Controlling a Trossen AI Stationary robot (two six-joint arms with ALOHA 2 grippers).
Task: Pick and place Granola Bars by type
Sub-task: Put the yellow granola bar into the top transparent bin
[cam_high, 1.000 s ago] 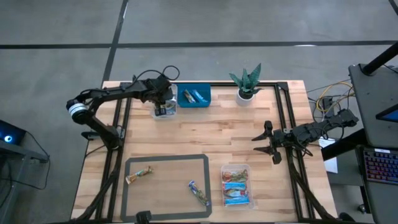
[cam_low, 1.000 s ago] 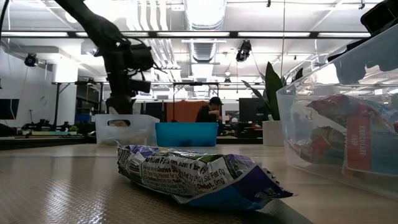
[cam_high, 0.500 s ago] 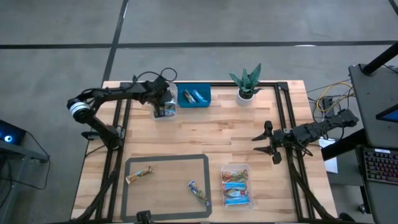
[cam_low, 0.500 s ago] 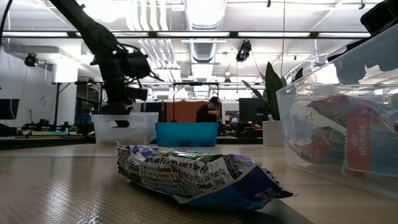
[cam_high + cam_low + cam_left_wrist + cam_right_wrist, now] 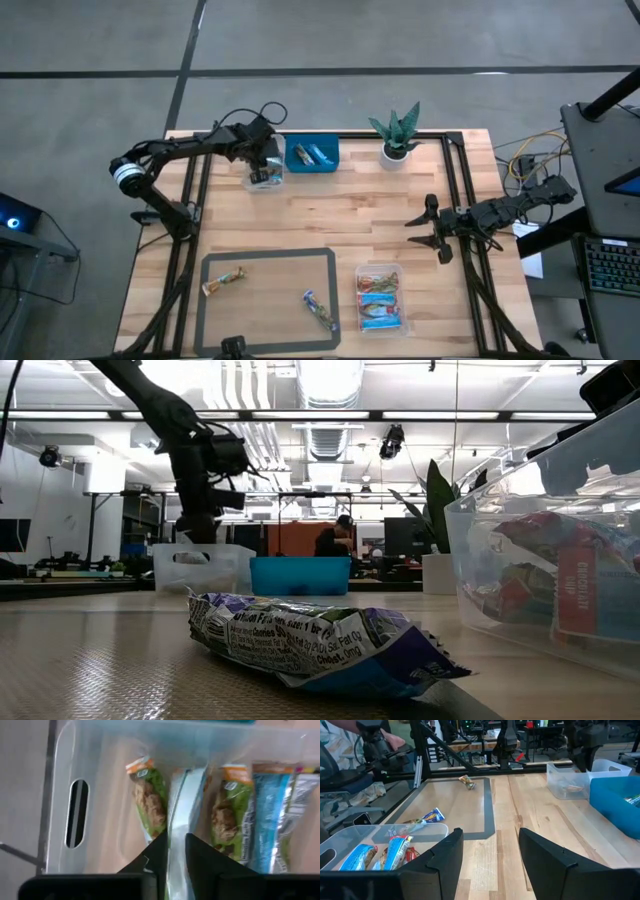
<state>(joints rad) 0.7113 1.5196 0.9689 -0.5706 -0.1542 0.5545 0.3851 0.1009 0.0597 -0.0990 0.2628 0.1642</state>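
Left gripper (image 5: 264,172) sits over the clear tub (image 5: 252,183) at the table's far left corner, just beside the teal bin (image 5: 312,154). In the left wrist view its fingers (image 5: 159,855) stand narrow, with a silvery-white bar (image 5: 181,810) running between them; whether the pads are gripping it or have let go cannot be told. The bar's long axis runs straight ahead of the fingers, in line with the gripper's reach. Green-wrapped bars (image 5: 148,795) lie either side of it in the tub, a blue one (image 5: 269,810) further off.

Right gripper (image 5: 432,232) waits mid-table on its own side, fingers moderately apart, holding nothing. Just below and ahead of it is a second clear tub (image 5: 381,297) of bars.

Two loose bars lie inside the taped rectangle (image 5: 268,252): one (image 5: 223,281) on the left arm's side, one (image 5: 321,309) nearer the right arm, both well apart from either gripper.

Surface: pale wooden slats. A potted plant (image 5: 397,133) stands at the far edge. Beyond: workshop benches, a seated person.
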